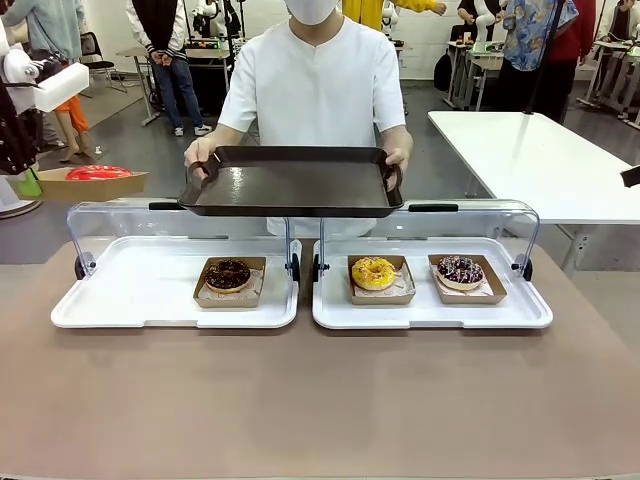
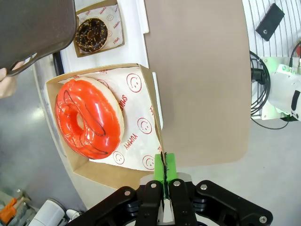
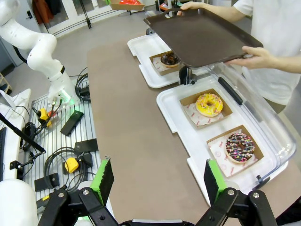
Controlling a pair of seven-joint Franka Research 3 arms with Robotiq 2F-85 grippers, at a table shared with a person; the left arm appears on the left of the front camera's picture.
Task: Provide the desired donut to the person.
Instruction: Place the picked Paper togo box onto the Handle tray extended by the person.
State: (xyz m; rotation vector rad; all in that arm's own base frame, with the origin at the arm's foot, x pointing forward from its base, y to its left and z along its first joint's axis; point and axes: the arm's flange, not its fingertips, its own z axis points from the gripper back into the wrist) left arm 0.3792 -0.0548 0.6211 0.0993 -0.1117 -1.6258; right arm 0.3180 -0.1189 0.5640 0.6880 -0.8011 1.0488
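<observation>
Left gripper (image 2: 164, 162) clamps the box (image 2: 101, 176) with the red donut (image 2: 89, 117), left of the dark tray (image 1: 290, 185). Right gripper (image 3: 159, 170) is spread wide

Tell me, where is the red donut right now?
The red donut lies in its cardboard box, pinched at the rim by the left end effector, held in the air at the front view's left side, just left of the dark tray.

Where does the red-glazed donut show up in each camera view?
Front view: red donut far left, raised, left of the dark tray.
Left wrist view: red donut centre-left in its cardboard box, below the dark tray's corner.
Right wrist view: red donut at the top edge, beyond the dark tray.
Shared landmark: the dark tray the person holds.
</observation>
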